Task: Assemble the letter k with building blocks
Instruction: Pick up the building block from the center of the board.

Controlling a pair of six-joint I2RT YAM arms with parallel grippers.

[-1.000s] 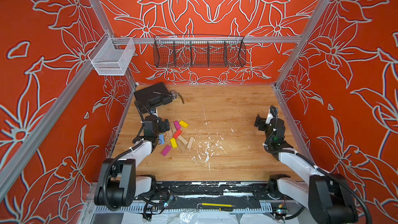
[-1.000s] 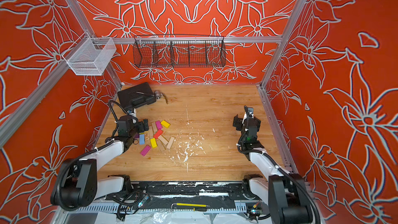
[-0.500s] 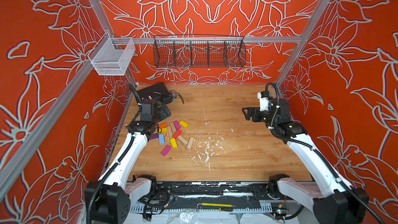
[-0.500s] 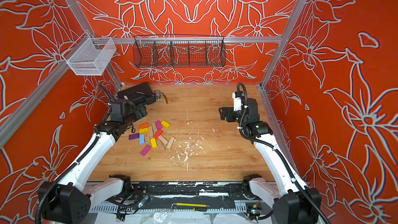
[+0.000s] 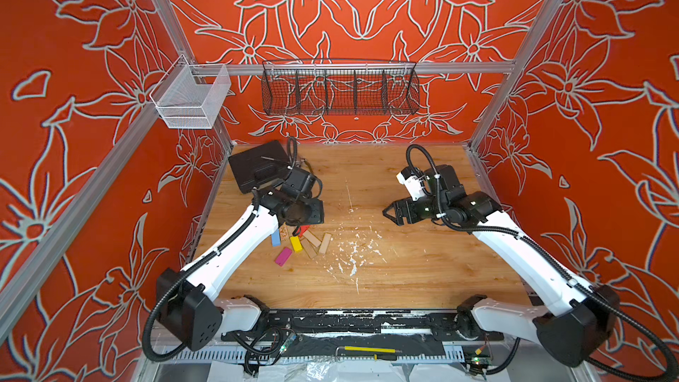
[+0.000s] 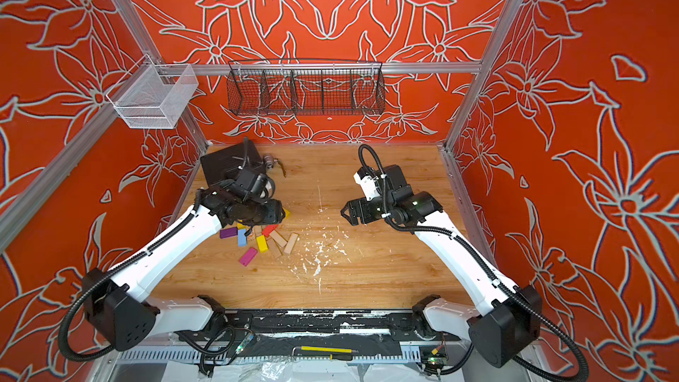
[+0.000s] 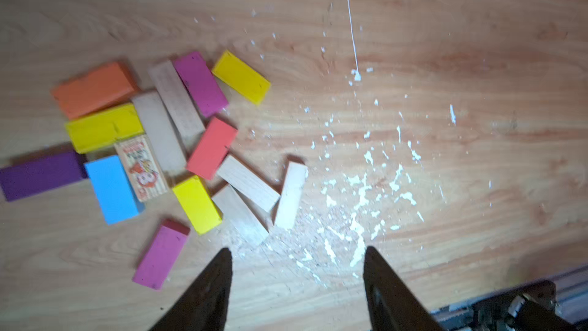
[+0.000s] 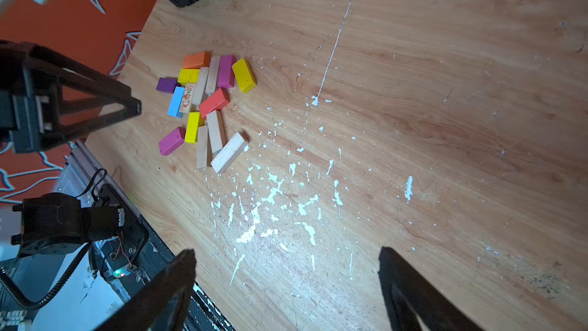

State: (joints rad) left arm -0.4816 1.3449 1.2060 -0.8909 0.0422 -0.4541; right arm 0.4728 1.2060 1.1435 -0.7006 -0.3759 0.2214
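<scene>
The building blocks (image 5: 302, 243) (image 6: 265, 241) lie in a loose flat pile left of the table's middle. The left wrist view shows orange (image 7: 95, 89), yellow (image 7: 240, 76), magenta (image 7: 200, 82), red (image 7: 212, 148), blue (image 7: 111, 189), purple (image 7: 38, 175) and plain wood (image 7: 248, 183) bars, plus one printed block (image 7: 141, 168). My left gripper (image 7: 297, 251) (image 5: 305, 211) hangs above the pile, open, with only bare table between its fingers. My right gripper (image 8: 286, 251) (image 5: 388, 213) is held high over the table's middle, open wide and empty, facing the pile (image 8: 206, 106).
A black case (image 5: 257, 169) lies at the back left corner, just behind my left wrist. White paint flecks (image 5: 352, 251) are spattered right of the pile. A black wire basket (image 5: 340, 86) and a white mesh bin (image 5: 187, 101) hang on the walls.
Both arms rose from low poses near the front and reached forward. The left gripper came over the pile and its jaws narrowed. The right gripper swung toward the table's middle.
</scene>
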